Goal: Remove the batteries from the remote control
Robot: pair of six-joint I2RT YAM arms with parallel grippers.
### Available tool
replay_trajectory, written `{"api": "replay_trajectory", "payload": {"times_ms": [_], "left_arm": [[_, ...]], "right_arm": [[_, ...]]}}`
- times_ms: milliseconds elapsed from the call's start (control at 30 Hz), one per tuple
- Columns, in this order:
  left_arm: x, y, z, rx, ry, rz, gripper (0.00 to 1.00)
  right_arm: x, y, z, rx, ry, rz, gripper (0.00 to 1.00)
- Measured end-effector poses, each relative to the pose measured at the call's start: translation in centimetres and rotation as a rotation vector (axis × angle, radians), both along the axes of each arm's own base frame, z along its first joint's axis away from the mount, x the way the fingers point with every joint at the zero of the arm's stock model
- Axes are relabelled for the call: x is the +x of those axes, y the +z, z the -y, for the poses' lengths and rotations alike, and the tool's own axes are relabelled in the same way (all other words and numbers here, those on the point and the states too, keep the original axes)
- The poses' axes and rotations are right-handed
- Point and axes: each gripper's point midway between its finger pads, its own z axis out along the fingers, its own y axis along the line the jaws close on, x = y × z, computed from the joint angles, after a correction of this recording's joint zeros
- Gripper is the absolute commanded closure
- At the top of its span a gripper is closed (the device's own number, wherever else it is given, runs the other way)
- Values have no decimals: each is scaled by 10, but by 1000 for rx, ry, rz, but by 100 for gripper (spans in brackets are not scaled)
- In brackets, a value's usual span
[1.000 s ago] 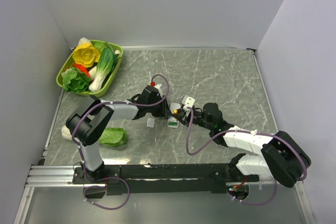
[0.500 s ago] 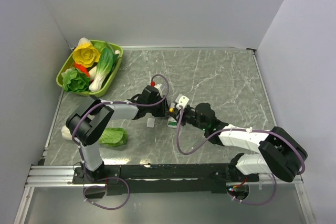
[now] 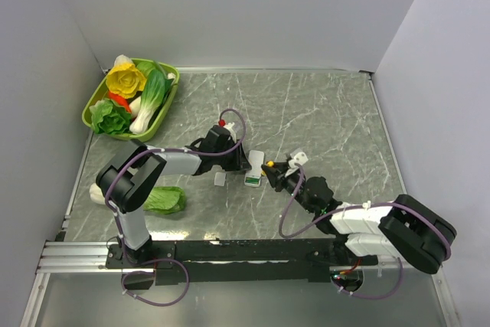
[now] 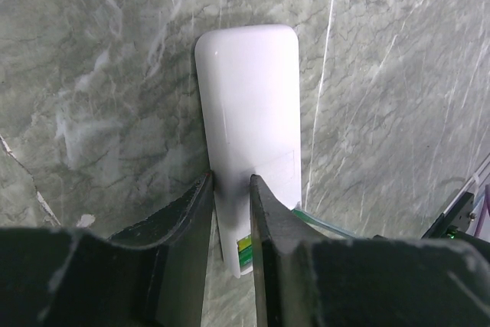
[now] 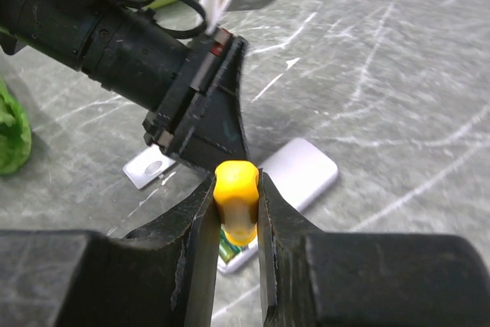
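The white remote control (image 3: 252, 177) lies flat near the table's middle. In the left wrist view the remote control (image 4: 249, 97) runs under my left gripper (image 4: 231, 181). Its jaws stand nearly shut, the tips down on the remote's left part. The green batteries (image 4: 245, 250) show at its near end, and also in the right wrist view (image 5: 225, 249). My right gripper (image 5: 236, 183) is shut on the yellow screwdriver handle (image 5: 236, 197), right above the battery end. The shaft shows in the left wrist view. From above, the right gripper (image 3: 269, 168) sits just right of the left gripper (image 3: 246, 161).
The small white cover piece (image 3: 220, 179) lies left of the remote and shows in the right wrist view (image 5: 149, 166). A green leafy vegetable (image 3: 164, 199) lies at the near left. A green basket (image 3: 93, 105) of vegetables stands at the far left corner.
My right arm has swung its wrist to the right and nearer, still holding the screwdriver by the remote. The left arm and the remote have not moved.
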Motion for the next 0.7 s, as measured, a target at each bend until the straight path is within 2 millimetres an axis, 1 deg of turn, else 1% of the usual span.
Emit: {"api": "replay_trajectory", "payload": {"times_ms": [100, 167, 267, 467, 600, 700], "left_arm": [[0, -1, 0, -10, 4, 2, 71], [-1, -1, 0, -22, 10, -4, 71], [-1, -1, 0, -33, 16, -6, 71], [-2, -1, 0, -46, 24, -12, 72], [-5, 0, -1, -54, 39, -16, 71], [-13, -1, -3, -51, 53, -30, 71]], "right_arm": [[-5, -1, 10, 39, -32, -5, 100], [-7, 0, 13, 46, -37, -4, 100], [-8, 7, 16, 51, -42, 11, 100], [-9, 19, 18, 68, -43, 31, 100], [-5, 15, 16, 28, -57, -14, 100], [0, 19, 16, 20, -83, -55, 100]]}}
